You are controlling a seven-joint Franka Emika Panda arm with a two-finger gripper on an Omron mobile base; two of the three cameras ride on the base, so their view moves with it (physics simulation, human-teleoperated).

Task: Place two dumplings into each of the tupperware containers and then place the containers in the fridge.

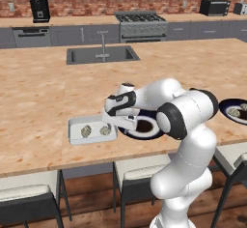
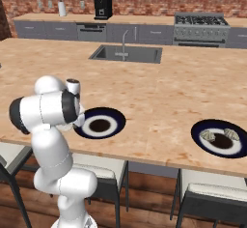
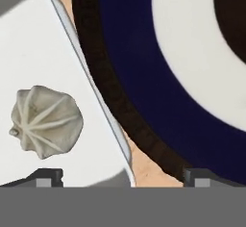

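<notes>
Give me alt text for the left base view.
The open gripper hangs over the gap between a white container holding two dumplings and a dark blue plate on the counter. Another plate with dumplings sits far right.

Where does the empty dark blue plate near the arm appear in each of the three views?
Left base view: the empty plate lies at the centre, partly behind the arm, right of the white container.
Right base view: left of centre, beside the arm.
Hand view: its blue rim curves across the right side, next to the container.
Shared landmark: the sink lies beyond the plate in both base views.
</notes>
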